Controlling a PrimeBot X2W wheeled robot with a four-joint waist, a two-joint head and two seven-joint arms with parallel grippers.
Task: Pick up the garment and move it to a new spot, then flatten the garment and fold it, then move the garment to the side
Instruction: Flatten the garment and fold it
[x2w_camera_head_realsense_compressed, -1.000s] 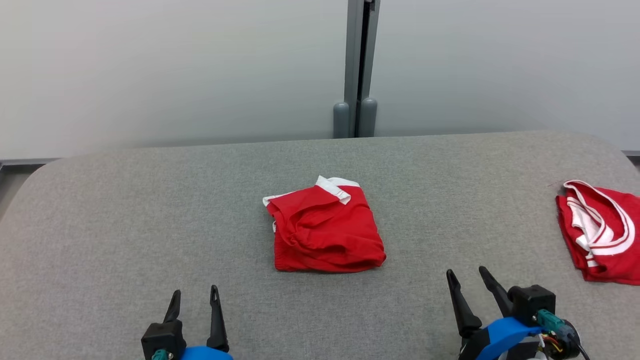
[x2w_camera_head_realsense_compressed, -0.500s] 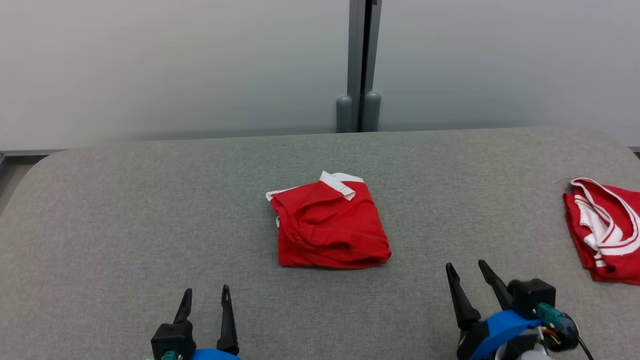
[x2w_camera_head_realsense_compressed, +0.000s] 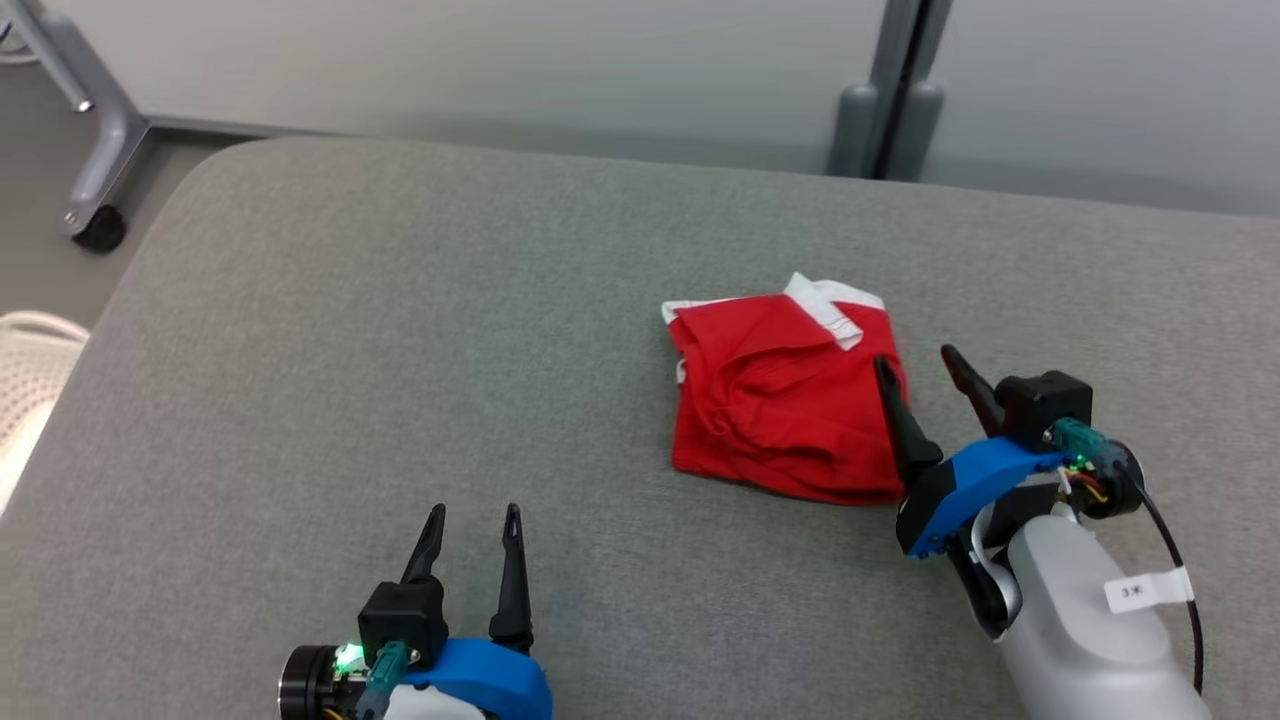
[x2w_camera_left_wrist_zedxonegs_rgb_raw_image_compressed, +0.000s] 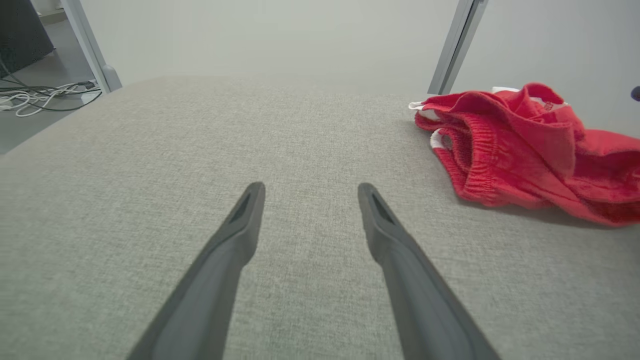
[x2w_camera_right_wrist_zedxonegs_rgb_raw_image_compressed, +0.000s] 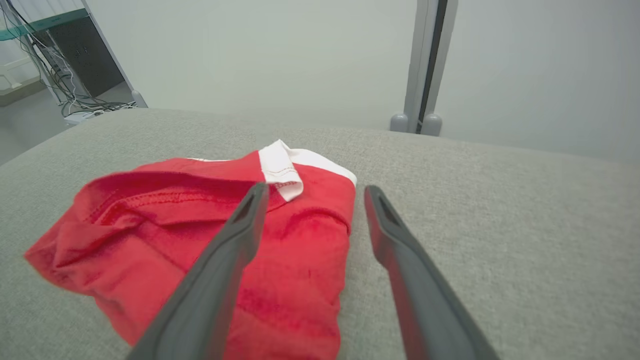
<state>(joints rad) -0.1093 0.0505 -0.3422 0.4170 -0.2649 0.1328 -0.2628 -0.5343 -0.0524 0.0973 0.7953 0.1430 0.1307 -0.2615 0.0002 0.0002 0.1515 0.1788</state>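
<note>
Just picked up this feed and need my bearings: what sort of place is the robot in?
Probably a lab or test room, not a home: a grey fabric-covered table, plain partition panels joined by a metal post, and loose cables on the floor.

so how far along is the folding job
Done, by the look of it: the red shorts lie folded in a compact bundle on the grey table. In hand: the right gripper is poised at their right edge, jaws open, one finger over the cloth and one beside it, nothing gripped. The left gripper hovers open over bare table. Left: grasp the shorts and move them aside.
</note>
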